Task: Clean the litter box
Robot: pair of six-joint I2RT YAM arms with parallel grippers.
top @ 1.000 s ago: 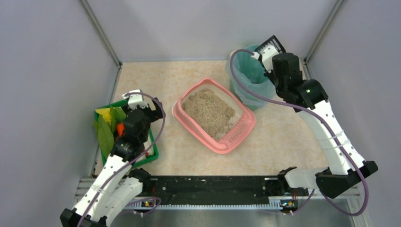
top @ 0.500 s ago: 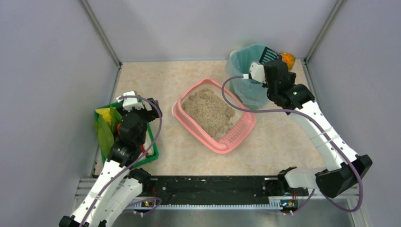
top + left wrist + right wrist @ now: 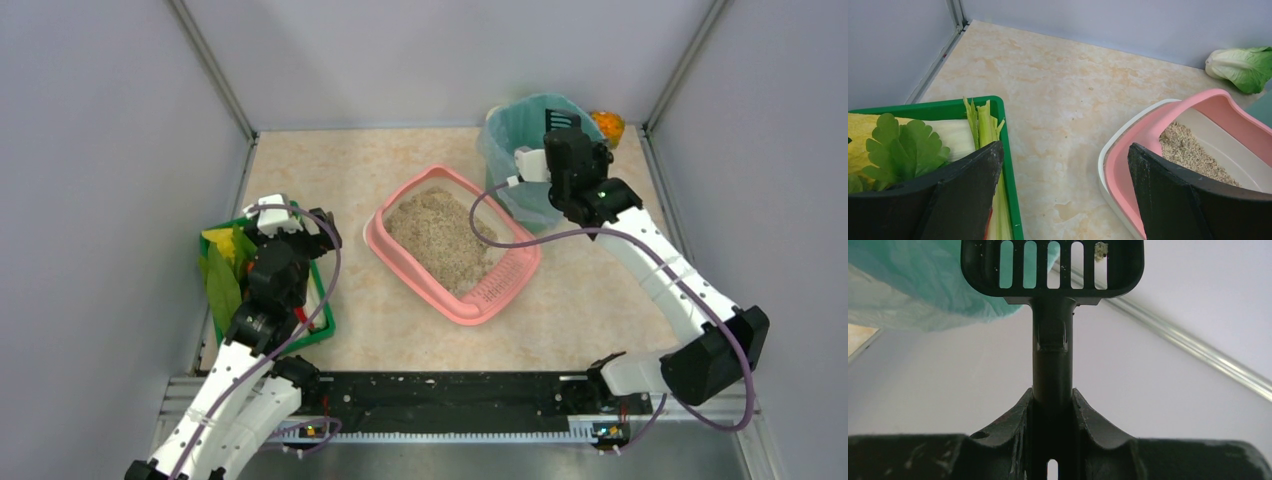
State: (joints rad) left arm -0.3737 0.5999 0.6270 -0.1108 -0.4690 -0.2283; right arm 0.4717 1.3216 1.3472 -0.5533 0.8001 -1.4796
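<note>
- Over at the far right corner of the desk, the right gripper (image 3: 1052,405) has its fingers (image 3: 1013,425) pinched on the handle of a black slotted scoop (image 3: 1052,262), up by the rim of the teal-lined bin (image 3: 505,130). One little clump (image 3: 1100,247) looks stuck in a slot. If the scoop swings away like that, my guess is the crumb drops on the desk (image 3: 340,170) or into clean litter (image 3: 440,235).
- That's a thin handle, so I'd worry about the scoop twisting in the grip once it digs into sand.
- The litter box (image 3: 455,308) sits mid-desk at an angle, slotted ledge toward the near right, just beside the bin. Nothing is bracing it, so a hard push could slide it or knock it into the bin.
- The bin liner (image 3: 918,290) is loose and floppy right next to the scoop head. Snag a slot edge on it and the bag could get dragged.
- The right arm's purple cable (image 3: 478,215) loops over the box's far right side and could trail through the litter on a low pass.
- The left gripper (image 3: 1064,150) hovers at the left edge over the green tray (image 3: 1007,150) of veggies, fingers (image 3: 963,190) spread wide, holding nothing. It's no help steadying the box from there.
</note>
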